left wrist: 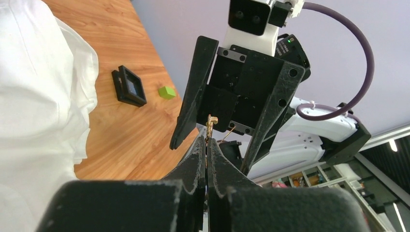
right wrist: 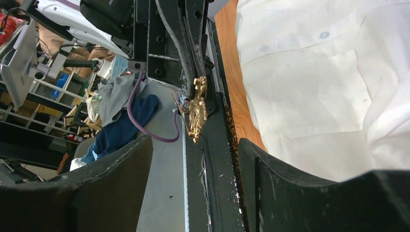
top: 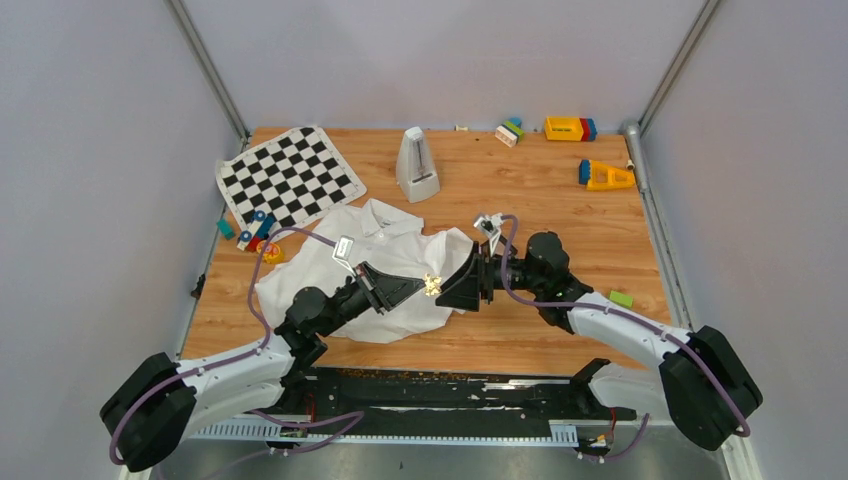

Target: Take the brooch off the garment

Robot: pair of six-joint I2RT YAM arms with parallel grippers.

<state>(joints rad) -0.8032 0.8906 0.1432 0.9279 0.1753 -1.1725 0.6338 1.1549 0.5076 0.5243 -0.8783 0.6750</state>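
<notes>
The brooch, a tiny gold ornament, is pinched in the tips of my left gripper, which is shut on it. It shows above those tips in the left wrist view and hangs from them in the right wrist view, apart from the cloth. The garment, a white shirt, lies crumpled on the table under both grippers. My right gripper is open and empty. It faces the left one closely, with its fingers on either side of the brooch.
A chequered mat lies at the back left, with small toy blocks beside it. A white metronome-like object stands behind the shirt. Yellow and blue toys lie at the back right. A green cube and a black square box lie to the right.
</notes>
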